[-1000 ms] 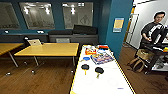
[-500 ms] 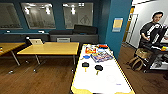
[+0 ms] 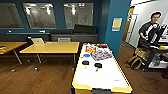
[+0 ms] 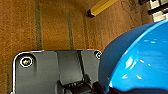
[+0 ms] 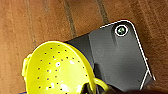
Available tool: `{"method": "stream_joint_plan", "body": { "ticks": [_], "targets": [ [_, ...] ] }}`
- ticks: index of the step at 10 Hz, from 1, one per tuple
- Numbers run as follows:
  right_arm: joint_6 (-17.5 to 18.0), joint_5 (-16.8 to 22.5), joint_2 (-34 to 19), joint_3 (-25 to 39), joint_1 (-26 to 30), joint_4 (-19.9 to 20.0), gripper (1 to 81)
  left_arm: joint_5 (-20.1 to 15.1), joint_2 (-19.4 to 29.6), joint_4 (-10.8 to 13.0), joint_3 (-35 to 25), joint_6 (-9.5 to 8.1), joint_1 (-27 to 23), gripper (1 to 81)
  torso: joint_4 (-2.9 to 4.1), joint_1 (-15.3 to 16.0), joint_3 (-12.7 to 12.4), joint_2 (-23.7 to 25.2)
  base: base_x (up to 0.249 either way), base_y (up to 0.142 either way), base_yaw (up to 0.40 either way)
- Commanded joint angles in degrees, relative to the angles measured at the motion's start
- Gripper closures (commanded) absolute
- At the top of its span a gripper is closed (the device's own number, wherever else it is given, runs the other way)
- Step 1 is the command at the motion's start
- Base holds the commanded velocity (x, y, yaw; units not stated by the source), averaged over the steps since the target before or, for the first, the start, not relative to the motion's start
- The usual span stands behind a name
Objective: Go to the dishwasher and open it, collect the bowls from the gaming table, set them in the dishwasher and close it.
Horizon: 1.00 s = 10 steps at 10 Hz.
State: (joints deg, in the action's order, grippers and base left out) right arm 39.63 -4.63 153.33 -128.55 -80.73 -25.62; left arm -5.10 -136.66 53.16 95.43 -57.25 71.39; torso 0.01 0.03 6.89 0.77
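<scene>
Long white gaming tabletop with yellowish edge (image 3: 105, 75) in lower centre of head view; two flat black round paddles (image 3: 85, 62) and colourful boxes (image 3: 100, 55) on it.

Glossy blue plastic bowl (image 4: 140, 62) looms at right of left wrist view. Perforated yellow-green plastic bowl (image 5: 57, 70) sits at lower left of right wrist view, over wood floor (image 5: 50, 22).

Bowls judged light, stiff, slick; rim best for pinching.

Either claw: cannot tell, contact cut off at frame bottom. Dishwasher unseen.

Person (image 3: 150, 32) at upper right.

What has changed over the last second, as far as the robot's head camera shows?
The whole view has shifted slightly, so the camera moved a little; the things themselves did not. The white-topped gaming table, the two black paddles on it and the yellow tables lie as before. The person is still at the right.
</scene>
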Motion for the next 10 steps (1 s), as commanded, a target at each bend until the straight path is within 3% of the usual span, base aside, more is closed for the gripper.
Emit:
{"method": "stream_joint_plan", "body": {
  "ticks": [1, 3, 10],
  "targets": [
    [-0.2, 1.9, -0.7, -0.2, 2.5, -1.8, 81.1, 0.7, -0.2, 1.5, 1.2, 0.03, -1.9, 81.1, 0.0, 0.0, 0.0, 0.0, -0.137, 0.0, 0.0],
    [-0.2, 2.0, -0.1, -1.1, 2.3, -2.2, 81.1, 3.4, -1.5, 1.5, 4.4, 0.12, -0.5, 81.1, 0.0, 0.0, 0.0, 0.0, -0.137, 0.0, 0.0],
    [-0.2, 2.1, 1.6, -4.5, 1.6, -3.7, 81.1, 3.6, -4.2, 1.5, 9.0, 0.47, 1.7, 81.1, 0.0, 0.0, 0.0, 0.0, -0.139, 0.0, 0.0]
  ]
}}
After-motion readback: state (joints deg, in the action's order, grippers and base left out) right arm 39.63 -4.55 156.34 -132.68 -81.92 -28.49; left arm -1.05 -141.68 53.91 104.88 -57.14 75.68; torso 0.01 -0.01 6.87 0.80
